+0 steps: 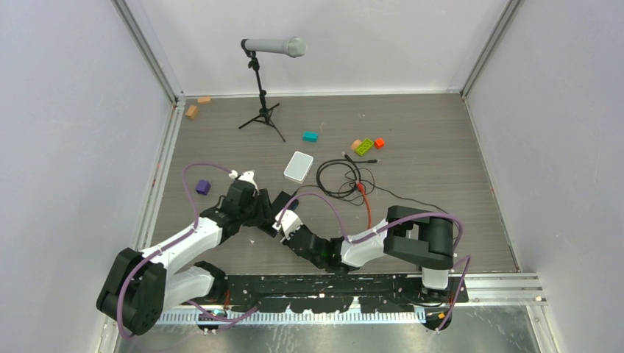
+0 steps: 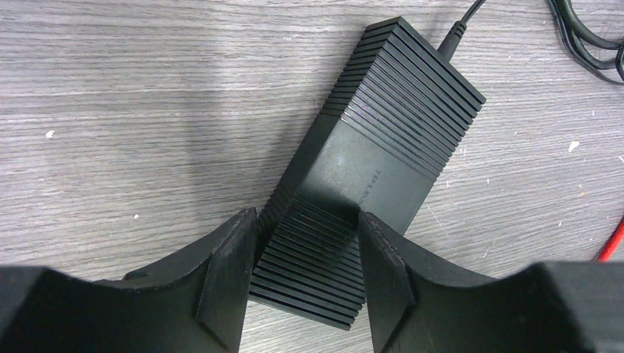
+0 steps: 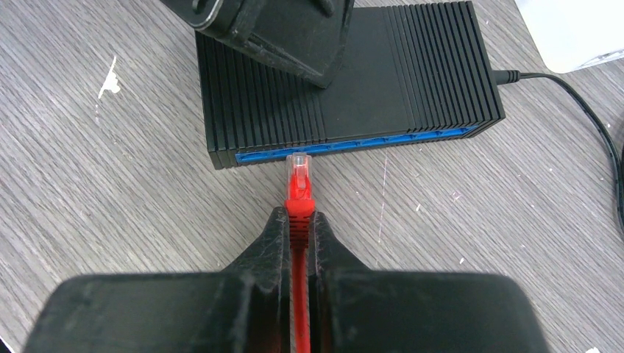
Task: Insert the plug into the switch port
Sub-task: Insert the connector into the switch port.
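Observation:
The flat black ribbed switch box (image 2: 383, 140) lies on the wooden table, its blue port edge (image 3: 368, 140) facing my right gripper. My left gripper (image 2: 305, 268) is part open around the near end of the box, one finger (image 2: 228, 272) at each long side. In the right wrist view it covers the box's top left. My right gripper (image 3: 299, 220) is shut on the red cable's boot just behind the plug (image 3: 298, 169). The clear tip points at the blue edge near its left end and reaches it. I cannot tell if it is inside a port. In the top view the two grippers (image 1: 254, 200) (image 1: 288, 220) meet mid-table.
A white rounded box (image 1: 298, 167) lies behind the switch. A black power lead (image 3: 581, 103) runs from the switch to a cable coil (image 1: 338, 176). The red cable (image 1: 366, 202) trails right. A microphone tripod (image 1: 263, 110) and coloured blocks (image 1: 364, 146) stand farther back. A purple block (image 1: 202, 187) is at the left.

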### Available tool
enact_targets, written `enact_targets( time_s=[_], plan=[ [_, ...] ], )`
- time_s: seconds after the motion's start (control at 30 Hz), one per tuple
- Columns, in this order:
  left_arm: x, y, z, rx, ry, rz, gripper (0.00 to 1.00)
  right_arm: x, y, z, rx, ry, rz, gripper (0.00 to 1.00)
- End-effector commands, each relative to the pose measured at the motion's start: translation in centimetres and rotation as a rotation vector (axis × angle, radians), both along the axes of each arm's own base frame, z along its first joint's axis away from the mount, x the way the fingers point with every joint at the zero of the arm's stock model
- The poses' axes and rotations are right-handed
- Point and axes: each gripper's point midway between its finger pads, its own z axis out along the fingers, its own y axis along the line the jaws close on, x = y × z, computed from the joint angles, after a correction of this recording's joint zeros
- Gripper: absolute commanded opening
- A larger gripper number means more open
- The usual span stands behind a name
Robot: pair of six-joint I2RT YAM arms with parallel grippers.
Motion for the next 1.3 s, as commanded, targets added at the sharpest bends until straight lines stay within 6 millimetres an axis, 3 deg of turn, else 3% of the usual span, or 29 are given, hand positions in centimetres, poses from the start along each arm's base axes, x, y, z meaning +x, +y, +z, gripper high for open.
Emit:
enact_targets(
  time_s=[0.0,0.57,0.8,1.27],
  plan=[
    [-0.5,-1.2,0.1,-0.043,0.019,-0.044,0.53,0.1,3.1,5.8,0.187,-0.016,0.023,0.00],
    [-0.6,-1.3,0.0,-0.044,0.025,-0.052,0.53,0.2,3.2,5.9,0.189,-0.024,0.016,0.00],
    [-0.9,-2.1,0.3,-0.075,0.021,-0.100,0.52,0.8,2.8,4.4,0.181,-0.029,0.016,0.00],
    [-1.7,-3.5,0.9,-0.143,0.008,-0.189,0.45,2.8,2.2,4.1,0.160,-0.033,0.053,0.01]
  ],
)
